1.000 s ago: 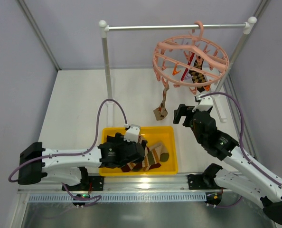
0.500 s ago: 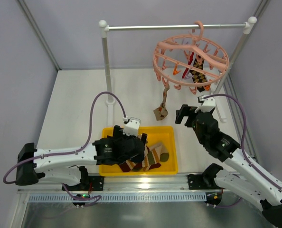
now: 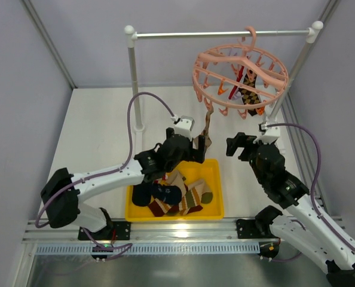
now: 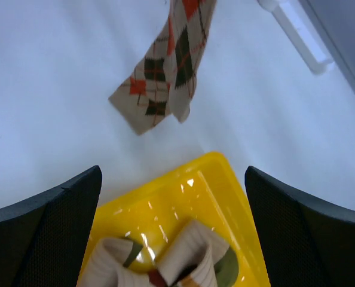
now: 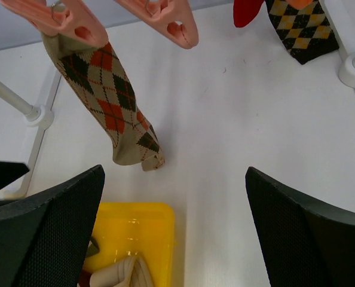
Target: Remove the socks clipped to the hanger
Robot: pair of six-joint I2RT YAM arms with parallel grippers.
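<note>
White tabletop [image 3: 100, 131] carries a white-and-metal rail stand [image 3: 219, 34], and the salmon-pink ring hanger [image 3: 199, 76] hooks over its right end. Near the arm bases sits a yellow bin [image 3: 220, 191] holding loose striped socks [image 3: 186, 197] and a dark navy sock [image 3: 150, 194].

The left gripper [image 3: 198, 146] hangs over the bin's far rim with its jaws spread wide and nothing between them. It is just beside the toe of the tan argyle sock [image 3: 206, 128]. The right gripper [image 3: 237, 145] is likewise spread and empty, a little to the right and below the hanger's front edge.

Three socks are clipped on: the tan argyle one, hanging lowest from a pink clip [image 5: 64, 21], and further back a dark argyle sock [image 5: 297, 30] and a plain red sock [image 5: 249, 12].

The step in hand looks like the reach for the tan argyle sock. The next move calls for the left jaws to bracket its lower end, press together, and pull downward until the clip lets go, without swinging the ring.
</note>
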